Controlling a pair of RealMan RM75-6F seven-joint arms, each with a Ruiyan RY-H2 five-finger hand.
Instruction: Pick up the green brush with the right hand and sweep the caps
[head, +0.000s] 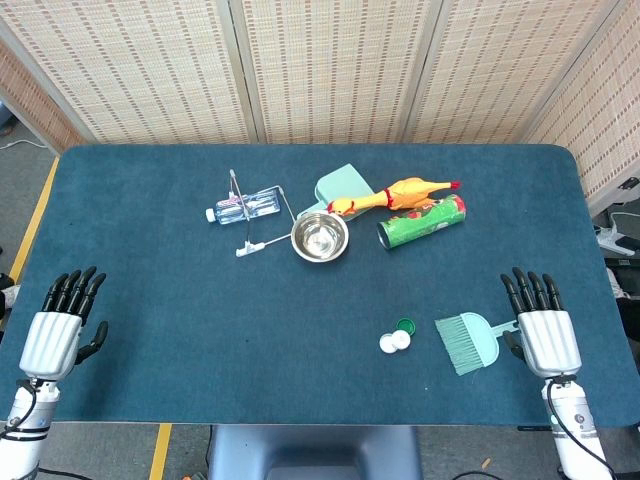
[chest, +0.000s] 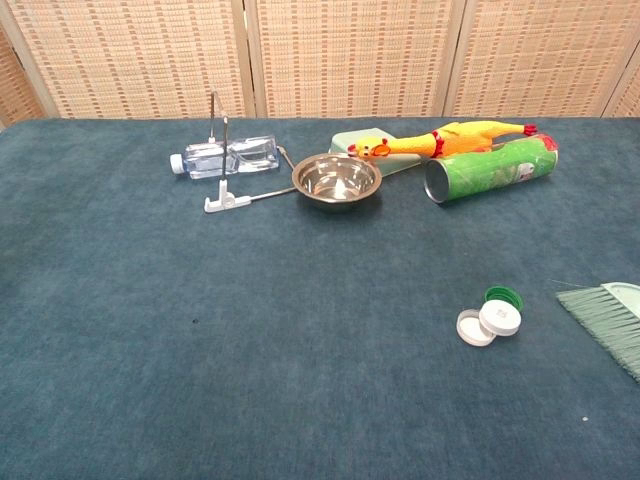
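1. Right hand (head: 546, 330) hovers palm-down above the near right of the table (head: 150, 250), fingers stretched out and slightly apart, holding nothing; it appears only in the head view.
2. Left hand (head: 58, 330) hovers the same way above the near left corner, fingers extended and empty, well apart from every object.
3. Green brush (head: 468, 340) lies flat on the table just left of the right hand, its bristles fanned toward the near left and its handle pointing right toward the hand's fingers; whether handle and fingers touch cannot be told.
4. In the chest view only the bristle end of the brush shows at the right edge.
5. Three caps (head: 397, 338) sit clustered just left of the bristles: two white ones touching each other and a green one just behind them.
6. Farther back, near the middle of the table, a steel bowl (head: 320, 237) stands upright.
7. A clear plastic bottle (head: 243, 205) lies on its side to the bowl's left, with a thin wire stand (head: 245, 245) beside it.
8. Right of the bowl a green cylindrical can (head: 421, 222) lies on its side, open end facing the near left.
9. A yellow rubber chicken (head: 392, 194) lies just behind the can, its head resting on a pale green dustpan (head: 343, 186).
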